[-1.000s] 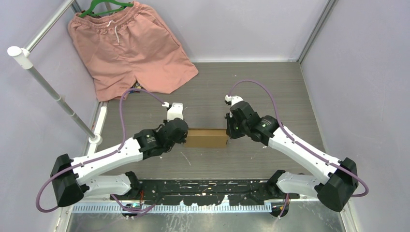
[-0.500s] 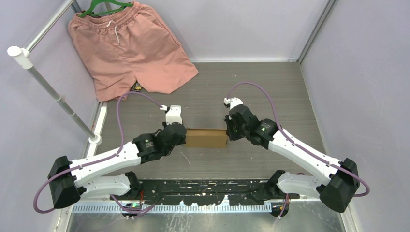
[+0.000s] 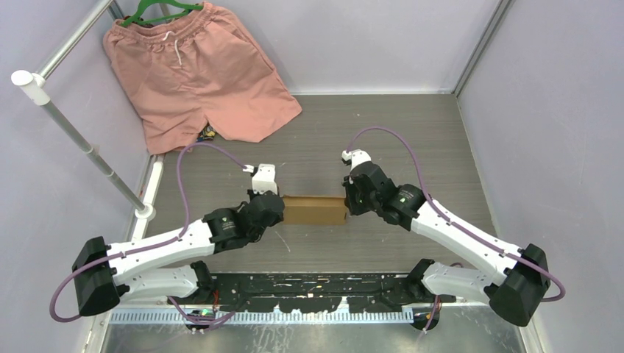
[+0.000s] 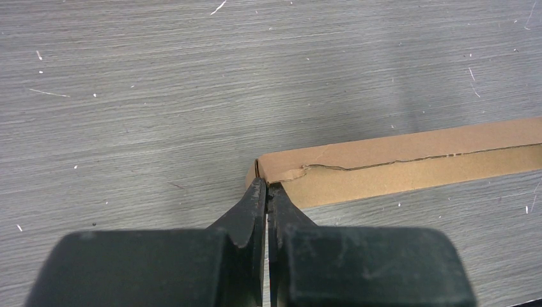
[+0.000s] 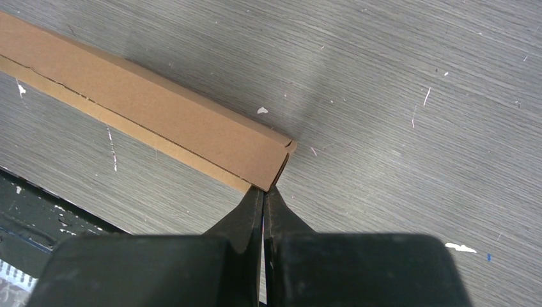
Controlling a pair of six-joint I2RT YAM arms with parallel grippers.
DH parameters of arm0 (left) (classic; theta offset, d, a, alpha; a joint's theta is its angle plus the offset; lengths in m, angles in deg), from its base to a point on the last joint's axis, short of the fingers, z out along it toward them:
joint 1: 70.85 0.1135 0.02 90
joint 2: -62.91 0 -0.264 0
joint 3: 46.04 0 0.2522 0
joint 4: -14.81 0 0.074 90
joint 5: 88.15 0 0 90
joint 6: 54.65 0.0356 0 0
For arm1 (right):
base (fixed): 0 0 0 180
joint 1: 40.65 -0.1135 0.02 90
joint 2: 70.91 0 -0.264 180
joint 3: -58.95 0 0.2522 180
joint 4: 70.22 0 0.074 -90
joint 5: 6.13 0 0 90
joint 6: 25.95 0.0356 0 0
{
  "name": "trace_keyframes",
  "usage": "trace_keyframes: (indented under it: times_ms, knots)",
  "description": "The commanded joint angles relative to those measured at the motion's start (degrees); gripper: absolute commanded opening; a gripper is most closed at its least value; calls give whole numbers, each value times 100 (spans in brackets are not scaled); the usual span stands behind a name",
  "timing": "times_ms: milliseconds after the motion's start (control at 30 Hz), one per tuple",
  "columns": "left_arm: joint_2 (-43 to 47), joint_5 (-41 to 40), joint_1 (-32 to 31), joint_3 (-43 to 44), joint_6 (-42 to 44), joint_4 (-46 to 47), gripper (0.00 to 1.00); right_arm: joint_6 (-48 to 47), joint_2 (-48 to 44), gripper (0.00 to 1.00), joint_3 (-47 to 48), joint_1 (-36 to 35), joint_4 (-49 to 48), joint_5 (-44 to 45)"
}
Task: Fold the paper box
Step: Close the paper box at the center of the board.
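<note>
1. Paper box (image 3: 315,209): one item, plain brown corrugated cardboard. You had it folded into a long, low rectangular form. It was held above the table (image 3: 412,140), near the middle and between your two arms, with its length running left to right. A ragged seam ran along the side facing the left wrist camera.
2. Left pincer (image 4: 265,188): its fingers were closed together with cardboard between them. The tips touched the near corner of the box's left end.
3. Right pincer (image 5: 263,192): its fingers were likewise closed tight and gripped the cardboard. The tips met the near corner of the box's right end, where a narrow slit showed between the cardboard layers.
4. Your two arms, white with black joints, reached inward from the near edge and faced each other across the box. A purple cable (image 3: 202,147) looped above each wrist.
5. Table surface: grey wood grain, flecked with small white scraps.
6. Salmon-pink shorts (image 3: 195,70): one pair, on a green hanger (image 3: 158,9), spread at the far left corner, well apart from the box.
7. White rail (image 3: 81,140): it ran slantwise along the left side, beside the shorts.
</note>
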Motion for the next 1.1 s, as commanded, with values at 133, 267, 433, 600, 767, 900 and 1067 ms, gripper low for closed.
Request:
trace_keyframes:
  times_ms: [133, 267, 433, 600, 767, 900, 1067]
  knots:
    - [-181, 816, -352, -273, -418, 178, 0, 165, -167, 8, -161, -137, -431, -466]
    - [-177, 736, -389, -254, -427, 129, 0, 202, -305, 13, -190, -140, -441, -495]
    - [-170, 671, -424, -228, -436, 76, 0, 225, -478, 26, -198, -135, -443, -528]
    - [-217, 634, -436, -202, -453, 38, 0, 256, -648, 33, -222, -134, -455, -579]
    - [-234, 585, -438, -160, -436, -22, 0, 270, -791, 48, -234, -135, -468, -607]
    - [-241, 555, -447, -109, -418, -76, 0, 274, -859, 51, -194, -139, -461, -592]
    - [-259, 545, -447, -75, -393, -109, 0, 277, -860, 51, -137, -135, -397, -613]
